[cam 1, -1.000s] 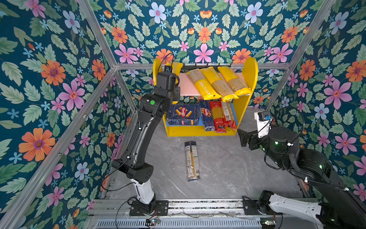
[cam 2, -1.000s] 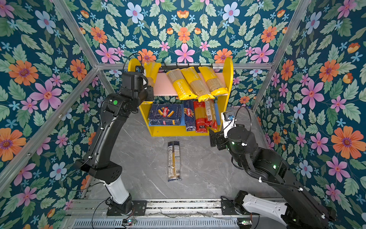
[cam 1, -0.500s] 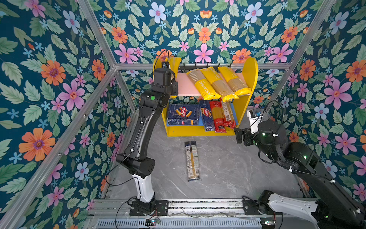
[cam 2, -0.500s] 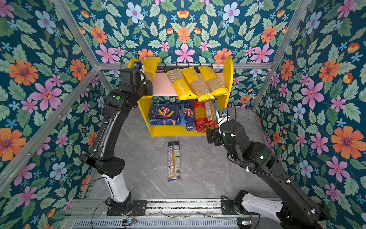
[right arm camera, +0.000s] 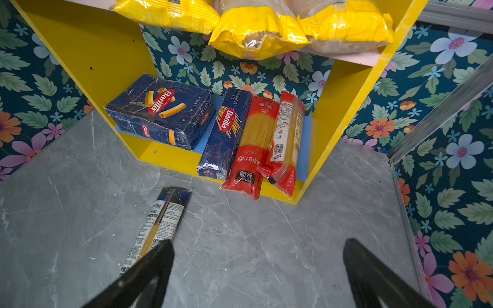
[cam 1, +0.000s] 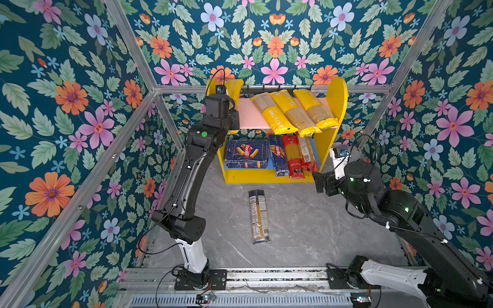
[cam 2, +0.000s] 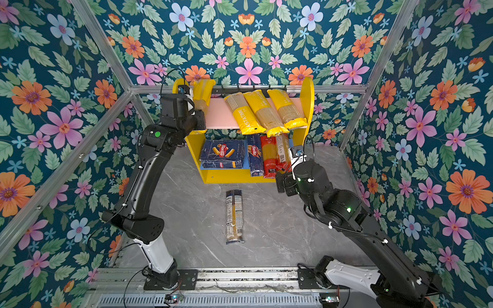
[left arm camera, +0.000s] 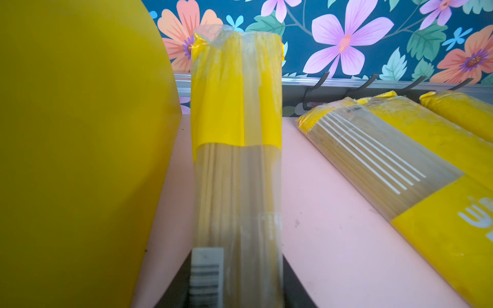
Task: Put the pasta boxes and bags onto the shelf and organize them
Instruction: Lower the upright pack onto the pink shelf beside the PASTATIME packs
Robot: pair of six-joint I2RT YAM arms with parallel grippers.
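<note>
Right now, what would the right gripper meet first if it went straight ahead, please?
Probably the overhanging ends of the red bags, though depth is unclear; the right gripper might touch the tabletop first.

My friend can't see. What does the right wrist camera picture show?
A yellow shelf holds two blue boxes and two red bags on its lower board, with yellow bags sticking out over the upper board. One dark bag lies on the grey table in front, by the open tool.
</note>
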